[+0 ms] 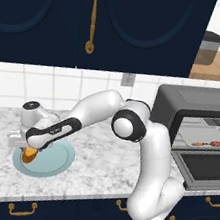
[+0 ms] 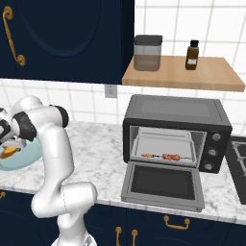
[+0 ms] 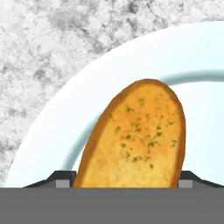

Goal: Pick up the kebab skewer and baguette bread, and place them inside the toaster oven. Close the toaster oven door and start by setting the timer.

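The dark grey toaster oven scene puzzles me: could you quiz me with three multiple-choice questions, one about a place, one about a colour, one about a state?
1. Where is the thin tan kebab skewer?
A. on the plate
B. on the rack inside the dark grey boxy toaster oven
C. on the wooden shelf

2. What colour is the round plate under the golden-orange baguette bread?
A. light blue
B. red
C. black

3. How is the wide dark toaster oven door?
A. shut
B. dropped open
C. removed

Answers: 1 B, it lies across the rack. 2 A, pale blue rim on the marble counter. 3 B, it lies flat in front.
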Controlling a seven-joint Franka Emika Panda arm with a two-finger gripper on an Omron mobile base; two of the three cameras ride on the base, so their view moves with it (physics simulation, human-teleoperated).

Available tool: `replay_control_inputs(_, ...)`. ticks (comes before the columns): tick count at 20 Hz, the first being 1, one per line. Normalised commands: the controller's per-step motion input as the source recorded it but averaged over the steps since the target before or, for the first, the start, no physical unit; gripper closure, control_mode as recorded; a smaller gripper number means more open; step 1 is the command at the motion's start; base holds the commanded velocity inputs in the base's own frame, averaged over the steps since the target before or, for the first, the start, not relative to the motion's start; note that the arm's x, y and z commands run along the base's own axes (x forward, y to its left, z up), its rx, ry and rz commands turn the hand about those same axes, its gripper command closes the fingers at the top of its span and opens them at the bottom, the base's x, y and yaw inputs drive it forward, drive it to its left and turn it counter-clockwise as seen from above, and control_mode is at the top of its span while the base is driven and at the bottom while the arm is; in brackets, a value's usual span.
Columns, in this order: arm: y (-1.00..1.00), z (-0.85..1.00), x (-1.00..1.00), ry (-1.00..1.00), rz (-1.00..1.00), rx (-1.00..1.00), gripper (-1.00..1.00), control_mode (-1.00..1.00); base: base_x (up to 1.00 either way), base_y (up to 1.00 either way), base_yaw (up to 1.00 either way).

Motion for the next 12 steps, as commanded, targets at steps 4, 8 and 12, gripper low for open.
replay_control_inputs(4, -0.41, 0.32, -0.05, -0.02, -0.19, 0.01, 1.00, -1.00, 0.00, 0.00, 0.00)
replay_control_inputs(8, -0.84, 0.67, -0.23, 0.00, -0.19, 0.03, 1.00, -1.00, 0.00, 0.00, 0.00)
replay_control_inputs(12, -0.99, 0.48, -0.42, 0.00, -0.17, 0.04, 1.00, -1.00, 0.00, 0.00, 0.00)
